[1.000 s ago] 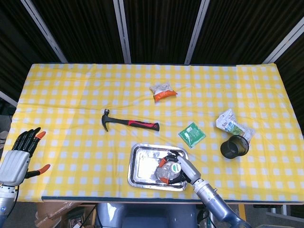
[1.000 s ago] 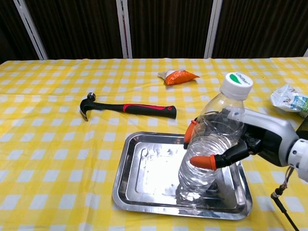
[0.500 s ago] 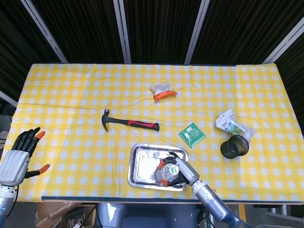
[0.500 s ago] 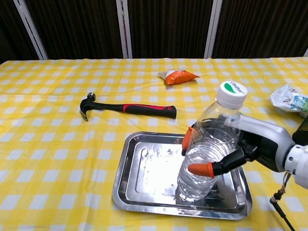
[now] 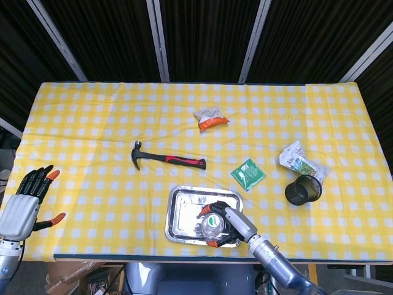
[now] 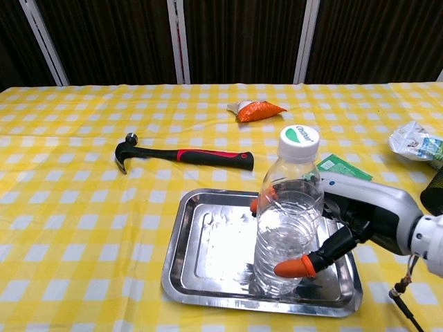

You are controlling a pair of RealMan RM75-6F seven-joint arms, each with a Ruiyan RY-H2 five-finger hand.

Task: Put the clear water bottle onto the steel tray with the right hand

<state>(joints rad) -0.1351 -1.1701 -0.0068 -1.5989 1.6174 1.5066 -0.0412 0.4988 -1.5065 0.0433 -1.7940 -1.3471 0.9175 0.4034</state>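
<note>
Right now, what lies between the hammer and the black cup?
In the head view, a green packet lies on the cloth between the hammer and the black cup.

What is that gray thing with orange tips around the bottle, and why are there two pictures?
That is a robot's right hand. Its orange-tipped fingers have opened around a clear water bottle, standing upright on a steel tray. One picture looks down from the robot's head; the other looks forward from its chest. Its left hand waits open at the table's edge, holding nothing. On the yellow checked cloth also lie a hammer, an orange snack bag, a green packet, a black cup and a crumpled wrapper.
</note>
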